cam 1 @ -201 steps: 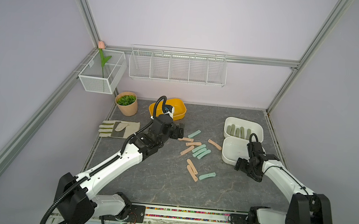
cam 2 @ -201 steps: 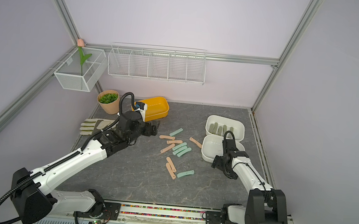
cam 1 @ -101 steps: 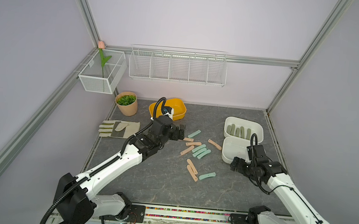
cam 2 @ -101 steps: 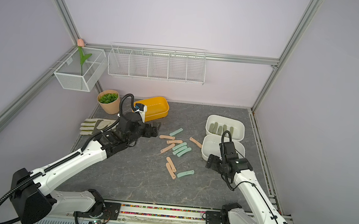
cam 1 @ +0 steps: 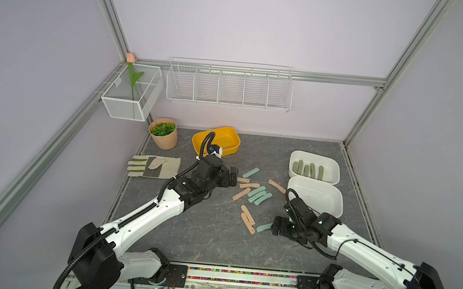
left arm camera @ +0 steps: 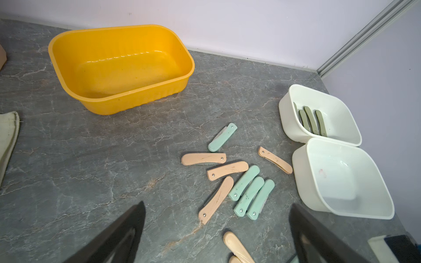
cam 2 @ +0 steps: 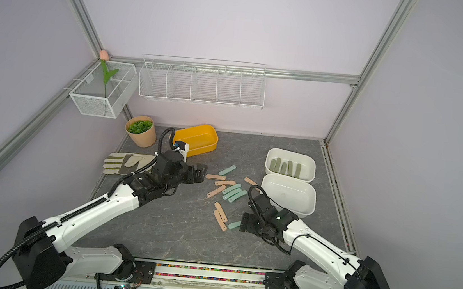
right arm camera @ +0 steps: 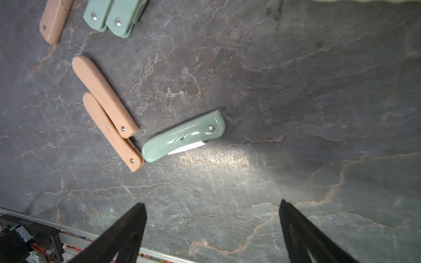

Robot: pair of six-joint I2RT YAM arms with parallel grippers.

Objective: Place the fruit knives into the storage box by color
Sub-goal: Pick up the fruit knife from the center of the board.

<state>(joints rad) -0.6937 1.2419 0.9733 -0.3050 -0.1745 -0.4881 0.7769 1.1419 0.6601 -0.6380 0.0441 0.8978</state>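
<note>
- Left tool (cam 1: 232, 177) — jaws spread wide and holding nothing. It is held well above the desk (cam 1: 200, 233), between the yellow box (cam 1: 227, 140) and the loose fruit knives (cam 1: 249, 185).
- Right tool (cam 1: 276, 226) — jaws spread, nothing between them. A single mint knife (right arm camera: 183, 136) lies flat on the desk just ahead of its fingertips, beside a pair of pink knives (right arm camera: 107, 113).
- Middle of the desk: three mint knives (left arm camera: 250, 195) lie side by side with pink ones around them. One more mint knife (left arm camera: 222, 136) lies apart, nearer the yellow box.
- Olive knives (cam 1: 309, 170) lie in the far white box (cam 1: 315, 154); the near white box (cam 1: 335, 209) stands just beside it.
- A work glove (cam 1: 154, 166) lies flat at the desk's left edge.
</note>
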